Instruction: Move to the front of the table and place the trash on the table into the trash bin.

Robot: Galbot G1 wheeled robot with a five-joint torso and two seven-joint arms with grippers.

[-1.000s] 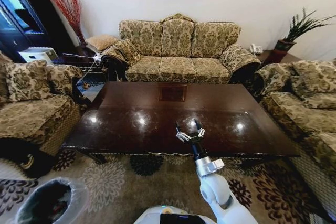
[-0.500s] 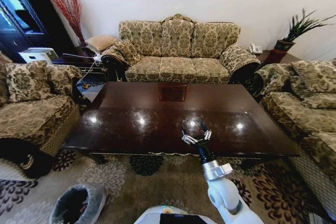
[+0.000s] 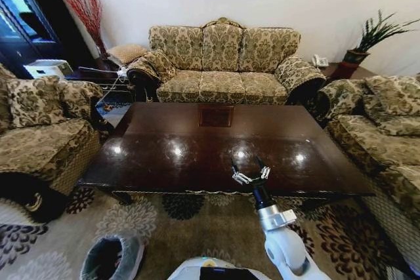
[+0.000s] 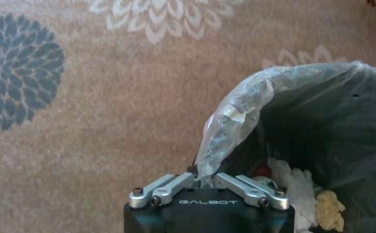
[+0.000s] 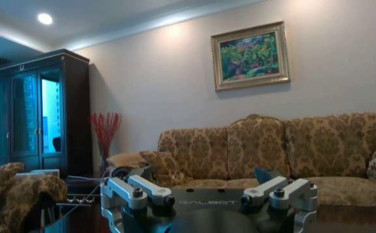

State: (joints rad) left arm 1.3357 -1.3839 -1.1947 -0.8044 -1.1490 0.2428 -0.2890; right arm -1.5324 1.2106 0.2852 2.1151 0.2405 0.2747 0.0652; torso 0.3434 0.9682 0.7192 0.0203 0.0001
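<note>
Gripping the bin liner's rim, the left gripper (image 4: pixel 204 183) should hold the trash bin (image 3: pixel 117 258) level near the carpet's left — trash (image 4: pixel 302 190) inside — while the right gripper (image 3: pixel 252 169) hovers open-fingered over the table (image 3: pixel 164 145).

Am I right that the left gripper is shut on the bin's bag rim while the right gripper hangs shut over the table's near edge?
Not quite: the right gripper is open, as the head view shows. The left gripper is indeed shut on the trash bin liner, and the right one does hang over the table near edge.
</note>
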